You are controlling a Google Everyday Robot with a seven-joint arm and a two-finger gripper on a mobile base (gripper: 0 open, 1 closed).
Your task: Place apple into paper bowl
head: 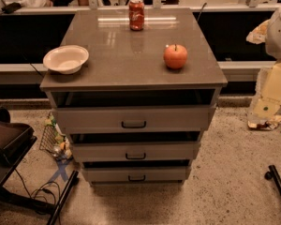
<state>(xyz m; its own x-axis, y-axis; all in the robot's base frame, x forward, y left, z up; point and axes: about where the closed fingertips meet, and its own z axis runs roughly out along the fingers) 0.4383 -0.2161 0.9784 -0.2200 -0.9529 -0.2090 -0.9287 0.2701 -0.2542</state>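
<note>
Three things sit on the desk (117, 67) top, and I read them from my side as follows. The apple (175, 56) stands on the right half, toward the front edge, resting on its base with the short dark stem pointing straight up. It is round, so I see no long axis beyond that stem line. The paper bowl (65, 59) is at the front left corner, upright with its mouth facing up and its rim close to the left edge. It holds nothing that I can see. Apple and bowl are well apart, with bare desk surface between them. A red soda can (136, 14) stands upright at the back, near the middle, well behind both.

Below the top, three drawers (133, 121) are each pulled out a little, and each has a dark handle at its centre.

A pale bulky form (278, 29) at the right edge of the view, about level with the desk top and well clear of the apple, is part of the arm. The gripper is fully open. The pale yellow shape below the bulky form is the gripper.
</note>
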